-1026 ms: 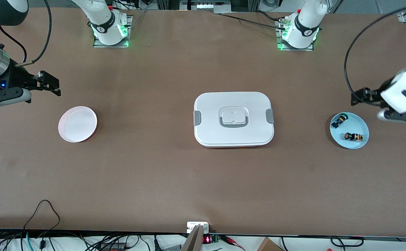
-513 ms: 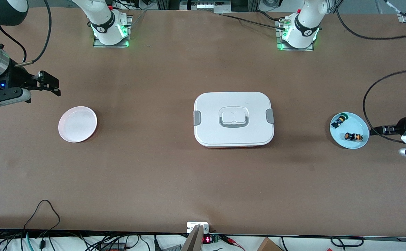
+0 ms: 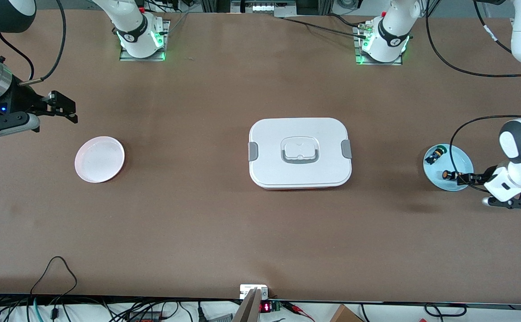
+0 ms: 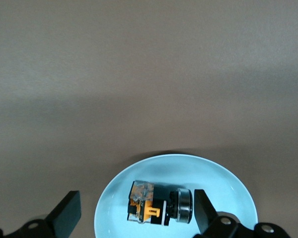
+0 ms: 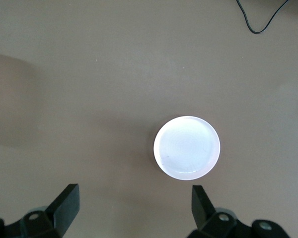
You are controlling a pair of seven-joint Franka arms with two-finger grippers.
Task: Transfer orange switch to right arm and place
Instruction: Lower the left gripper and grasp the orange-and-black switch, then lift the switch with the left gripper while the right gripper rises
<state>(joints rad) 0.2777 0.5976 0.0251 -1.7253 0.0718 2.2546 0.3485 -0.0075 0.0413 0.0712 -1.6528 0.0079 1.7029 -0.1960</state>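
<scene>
The orange switch (image 3: 446, 174) lies on its side on the light blue plate (image 3: 441, 184) at the left arm's end of the table. In the left wrist view the orange switch (image 4: 156, 208) shows its orange-and-black body and round cap on the light blue plate (image 4: 228, 181). My left gripper (image 3: 463, 178) is open and low over the plate, one finger on each side of the switch (image 4: 135, 218), not touching it. My right gripper (image 3: 67, 110) is open and empty, waiting above the table near the white plate (image 3: 99, 159), which also shows in the right wrist view (image 5: 187, 148).
A small black switch with green bits (image 3: 434, 155) lies on the same blue plate, farther from the front camera. A white lidded box (image 3: 299, 152) stands in the middle of the table. Cables lie along the near edge.
My left arm has swung toward the front camera and come down to the blue plate, so its open fingers now straddle the orange switch. The right arm has not moved.
</scene>
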